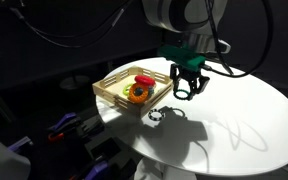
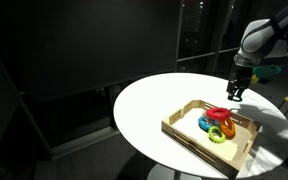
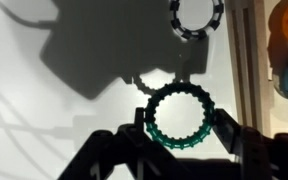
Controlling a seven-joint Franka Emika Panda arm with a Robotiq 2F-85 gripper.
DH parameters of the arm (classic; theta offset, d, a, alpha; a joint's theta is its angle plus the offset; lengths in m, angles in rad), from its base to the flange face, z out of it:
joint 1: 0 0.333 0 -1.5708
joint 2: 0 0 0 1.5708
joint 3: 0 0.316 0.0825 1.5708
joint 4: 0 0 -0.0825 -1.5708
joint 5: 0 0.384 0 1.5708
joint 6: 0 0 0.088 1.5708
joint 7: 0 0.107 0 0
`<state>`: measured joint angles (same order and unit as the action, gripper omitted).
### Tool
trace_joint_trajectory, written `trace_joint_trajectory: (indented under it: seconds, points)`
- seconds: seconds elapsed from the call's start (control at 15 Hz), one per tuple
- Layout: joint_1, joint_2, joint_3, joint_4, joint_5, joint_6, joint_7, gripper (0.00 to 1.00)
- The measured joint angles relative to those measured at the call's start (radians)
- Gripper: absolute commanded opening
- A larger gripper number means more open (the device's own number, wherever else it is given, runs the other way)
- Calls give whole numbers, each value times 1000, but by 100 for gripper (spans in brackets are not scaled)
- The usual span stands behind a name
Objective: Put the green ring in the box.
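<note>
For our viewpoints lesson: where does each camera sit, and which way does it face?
Exterior view: close, raised beside the table, looking down at the tray; arm and pincer show.
Exterior view: farther, higher, looking down over the tray towards the pincer; arm shows.
Wrist view: above the table, looking down; pincer fingers gripping the green ring show.
Shared: all see the tray; black ring in two.

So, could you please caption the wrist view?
Gripper holds the green ring above the white table, near a black toothed ring and the box.
</note>
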<state>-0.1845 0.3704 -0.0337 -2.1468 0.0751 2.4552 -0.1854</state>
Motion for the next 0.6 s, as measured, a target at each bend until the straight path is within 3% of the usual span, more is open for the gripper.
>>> trace_joint_trajectory:
  seconds: [0.6]
  points:
    - [15, -178, 44, -84, 120, -104, -195, 45]
